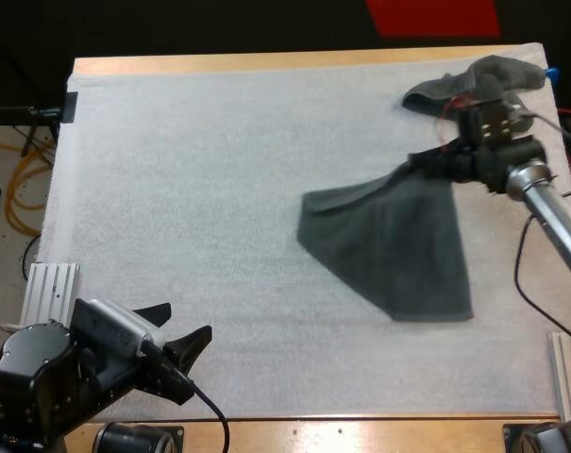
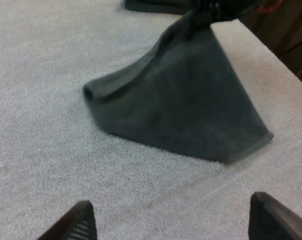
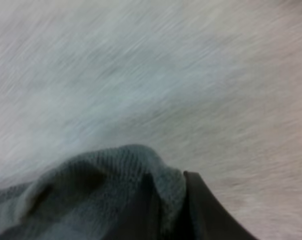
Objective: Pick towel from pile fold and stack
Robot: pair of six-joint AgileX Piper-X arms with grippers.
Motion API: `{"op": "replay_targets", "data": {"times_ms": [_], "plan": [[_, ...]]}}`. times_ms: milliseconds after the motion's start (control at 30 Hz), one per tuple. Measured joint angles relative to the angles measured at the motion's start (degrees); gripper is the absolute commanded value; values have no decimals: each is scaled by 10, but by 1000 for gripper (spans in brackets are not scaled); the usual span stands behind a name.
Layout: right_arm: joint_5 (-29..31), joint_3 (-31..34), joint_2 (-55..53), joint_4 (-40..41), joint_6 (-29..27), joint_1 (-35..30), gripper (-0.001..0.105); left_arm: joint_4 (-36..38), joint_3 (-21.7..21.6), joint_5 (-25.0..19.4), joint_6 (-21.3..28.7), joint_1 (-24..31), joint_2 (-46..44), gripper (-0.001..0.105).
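The right gripper point(image 1: 419, 162) has its fingers clamped on a corner of the towel point(image 1: 398, 247), which fans from them onto the mat point(image 1: 191, 189). The left gripper point(image 1: 184, 323) has its fingers apart, apparently touching nothing.

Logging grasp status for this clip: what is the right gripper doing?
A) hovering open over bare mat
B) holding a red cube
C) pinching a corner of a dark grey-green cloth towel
C: the right gripper is shut on a raised corner of the dark grey-green cloth towel, whose rest drapes onto the white mat.
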Motion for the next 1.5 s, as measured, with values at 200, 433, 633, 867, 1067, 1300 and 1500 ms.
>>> {"op": "replay_targets", "data": {"times_ms": [200,433,633,867,1067,1300,1500], "plan": [[2,-2,0,6,0,-43,0,0,0,0,0,0,0,61],[-3,-2,-9,14,-2,-46,0,0,0,1,0,0,0,61],[-10,-2,-56,-5,-16,-40,0,0,0,1,0,0,0,61],[-68,-2,-107,34,-16,-7,0,0,0,1,0,0,0,61],[-81,-2,-148,60,10,116,0,0,0,1,0,0,0,61],[-85,-3,-159,83,74,290,0,0,0,-3,12,0,0,61],[-85,-3,-153,70,113,395,0,0,0,-3,13,0,0,61]]}}
